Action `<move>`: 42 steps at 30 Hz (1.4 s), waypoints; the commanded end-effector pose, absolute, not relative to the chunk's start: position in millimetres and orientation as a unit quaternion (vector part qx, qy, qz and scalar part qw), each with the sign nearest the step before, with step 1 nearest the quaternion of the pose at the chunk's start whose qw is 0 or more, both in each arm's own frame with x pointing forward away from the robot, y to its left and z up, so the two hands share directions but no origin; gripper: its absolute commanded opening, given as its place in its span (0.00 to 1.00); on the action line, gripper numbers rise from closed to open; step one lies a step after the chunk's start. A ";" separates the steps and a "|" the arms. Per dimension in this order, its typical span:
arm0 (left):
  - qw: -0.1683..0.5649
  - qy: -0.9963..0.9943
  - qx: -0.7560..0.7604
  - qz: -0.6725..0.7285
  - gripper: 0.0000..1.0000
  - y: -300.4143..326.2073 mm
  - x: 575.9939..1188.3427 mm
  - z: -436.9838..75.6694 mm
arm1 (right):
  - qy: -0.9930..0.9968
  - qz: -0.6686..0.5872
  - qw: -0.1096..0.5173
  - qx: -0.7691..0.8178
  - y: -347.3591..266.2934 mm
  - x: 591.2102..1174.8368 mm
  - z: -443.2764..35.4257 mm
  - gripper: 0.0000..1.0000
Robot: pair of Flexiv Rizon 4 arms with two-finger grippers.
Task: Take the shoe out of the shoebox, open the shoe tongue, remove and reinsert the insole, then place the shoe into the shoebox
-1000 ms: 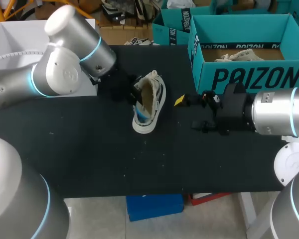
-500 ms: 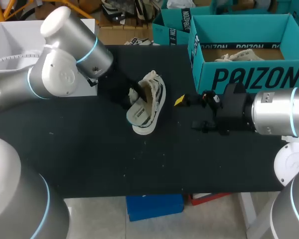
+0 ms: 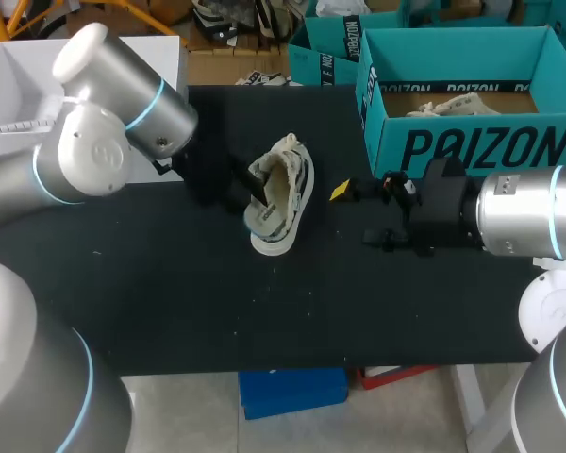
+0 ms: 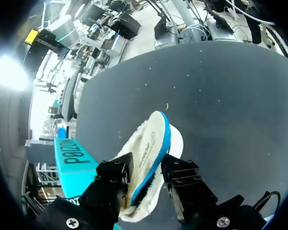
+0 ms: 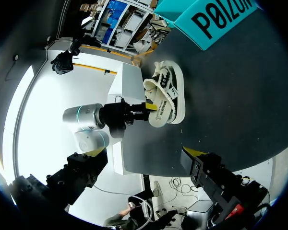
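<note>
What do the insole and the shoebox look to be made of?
The insole seems to be foam, judging by its smooth blue edge, topped with a flat off-white fabric with printed lettering. The shoebox is likely cardboard: matte teal outside, plain brown inside.

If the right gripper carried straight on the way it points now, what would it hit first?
Most likely the shoe, which lies straight ahead of the open right gripper with only bare table between them; height is hard to judge.

left gripper (image 4: 146, 168) tips apparently hidden by insole (image 4: 152, 146), shoebox (image 3: 472, 146) cropped
</note>
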State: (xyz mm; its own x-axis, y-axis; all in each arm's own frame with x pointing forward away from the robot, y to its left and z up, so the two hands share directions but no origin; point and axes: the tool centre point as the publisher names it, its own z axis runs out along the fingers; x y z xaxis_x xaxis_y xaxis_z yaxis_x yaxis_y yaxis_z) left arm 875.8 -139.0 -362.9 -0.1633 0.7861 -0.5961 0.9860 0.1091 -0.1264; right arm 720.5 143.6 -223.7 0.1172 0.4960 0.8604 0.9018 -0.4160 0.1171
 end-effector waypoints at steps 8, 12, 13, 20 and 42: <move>0.197 0.715 0.616 -0.265 0.00 -146.3 870.8 -361.2 | -0.491 -0.447 0.226 -0.713 143.5 720.5 -223.4 1.00; 0.207 0.708 0.614 -0.283 0.00 -148.0 862.7 -351.2 | -0.491 -0.447 0.226 -0.713 143.5 720.5 -223.4 1.00; 0.210 0.705 0.613 -0.288 0.00 -148.8 859.6 -347.3 | -0.491 -0.447 0.226 -0.713 143.5 720.5 -223.4 1.00; 0.218 0.692 0.611 -0.318 0.00 -155.4 840.4 -333.5 | -0.491 -0.447 0.226 -0.713 143.5 720.5 -223.4 1.00; 0.198 0.722 0.611 -0.257 0.51 -142.0 873.9 -357.0 | -0.491 -0.447 0.226 -0.713 143.5 720.5 -223.4 1.00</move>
State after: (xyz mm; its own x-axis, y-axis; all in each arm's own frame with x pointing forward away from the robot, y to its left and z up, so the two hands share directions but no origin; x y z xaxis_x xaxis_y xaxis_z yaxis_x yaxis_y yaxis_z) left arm 870.8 -144.4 -362.9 -0.1752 0.7709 -0.6124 0.9841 0.1181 -0.1329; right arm 720.5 143.6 -223.7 0.1172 0.4961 0.8603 0.9018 -0.4161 0.1171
